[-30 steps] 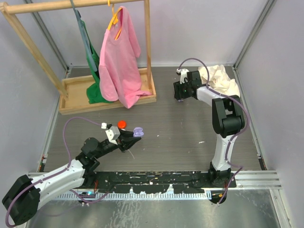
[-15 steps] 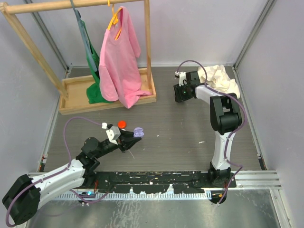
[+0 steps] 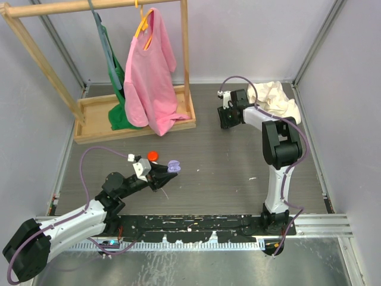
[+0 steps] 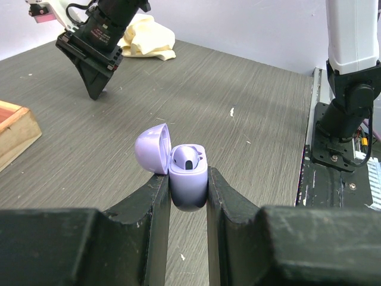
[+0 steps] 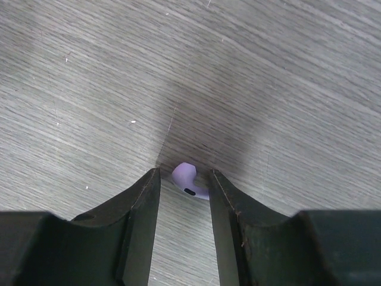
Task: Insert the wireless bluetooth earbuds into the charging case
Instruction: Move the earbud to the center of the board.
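My left gripper (image 3: pixel 168 171) is shut on the base of a lilac charging case (image 4: pixel 189 177) and holds it above the table with its lid open. One lilac earbud (image 4: pixel 187 158) sits inside the case. My right gripper (image 3: pixel 224 123) points down at the far table. In the right wrist view its jaws (image 5: pixel 184 180) are open and stand on either side of a loose lilac earbud (image 5: pixel 189 182) lying on the table. That earbud is near the right finger, with a gap on its left. No white earbuds are in view.
A small red round piece (image 3: pixel 153 155) lies just beyond the left gripper. A wooden clothes rack (image 3: pixel 136 122) with pink and green shirts stands at the back left. A cream cloth (image 3: pixel 275 99) lies in the back right corner.
My right gripper has shifted slightly left and lower at the far side of the table. The left arm and the case have not moved.
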{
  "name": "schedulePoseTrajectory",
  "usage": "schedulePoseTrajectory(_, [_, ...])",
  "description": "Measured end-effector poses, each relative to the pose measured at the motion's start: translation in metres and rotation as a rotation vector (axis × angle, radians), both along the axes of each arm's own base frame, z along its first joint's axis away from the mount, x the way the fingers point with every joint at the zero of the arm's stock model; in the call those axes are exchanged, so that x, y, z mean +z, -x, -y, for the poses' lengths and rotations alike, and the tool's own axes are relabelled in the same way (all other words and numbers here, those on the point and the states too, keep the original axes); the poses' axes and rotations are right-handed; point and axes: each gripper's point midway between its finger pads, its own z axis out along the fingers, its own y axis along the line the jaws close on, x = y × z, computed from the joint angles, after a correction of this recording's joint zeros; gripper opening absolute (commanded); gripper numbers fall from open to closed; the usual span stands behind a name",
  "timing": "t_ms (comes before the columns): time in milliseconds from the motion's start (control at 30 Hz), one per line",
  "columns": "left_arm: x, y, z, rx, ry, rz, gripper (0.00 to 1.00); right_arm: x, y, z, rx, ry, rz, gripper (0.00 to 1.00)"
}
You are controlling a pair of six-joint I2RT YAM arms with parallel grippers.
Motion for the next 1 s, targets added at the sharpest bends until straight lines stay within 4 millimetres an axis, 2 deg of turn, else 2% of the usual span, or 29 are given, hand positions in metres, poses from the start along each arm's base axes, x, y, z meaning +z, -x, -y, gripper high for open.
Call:
schedulePoseTrajectory(333, [0.0,0.0,0.0,-0.003,0.0,0.0,0.0,-0.001,0.01,-0.002,-0.006,0.073,-0.019,0.36])
schedulePoseTrajectory(767, [0.0,0.001,0.0,-0.005,0.001,0.0,0.0,-0.001,0.019,-0.004,-0.012,0.108,-0.045,0.15])
schedulePoseTrajectory(1000, [0.004,0.003,0.0,-0.01,0.01,0.008,0.0,-0.001,0.026,-0.006,-0.033,0.105,-0.059,0.13])
